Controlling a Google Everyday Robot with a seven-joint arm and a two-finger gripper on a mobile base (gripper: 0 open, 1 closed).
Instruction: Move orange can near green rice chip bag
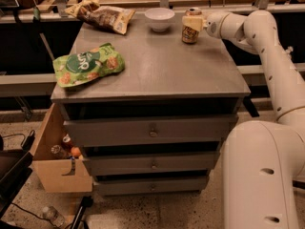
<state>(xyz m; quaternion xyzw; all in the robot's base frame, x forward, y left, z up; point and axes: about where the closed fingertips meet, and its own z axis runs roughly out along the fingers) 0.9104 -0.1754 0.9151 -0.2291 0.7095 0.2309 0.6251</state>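
The orange can (189,33) stands upright at the back right of the grey cabinet top (162,66). My gripper (192,22) reaches in from the right and is closing around the can's upper part, with one cream finger (193,22) across its front. The can still rests on the top. The green rice chip bag (87,65) lies flat at the front left of the top, well away from the can.
A white bowl (159,18) stands just left of the can. A brown and tan snack bag (102,16) lies at the back left. Drawers sit below the top. A cardboard box (59,161) with small items stands on the floor at the left.
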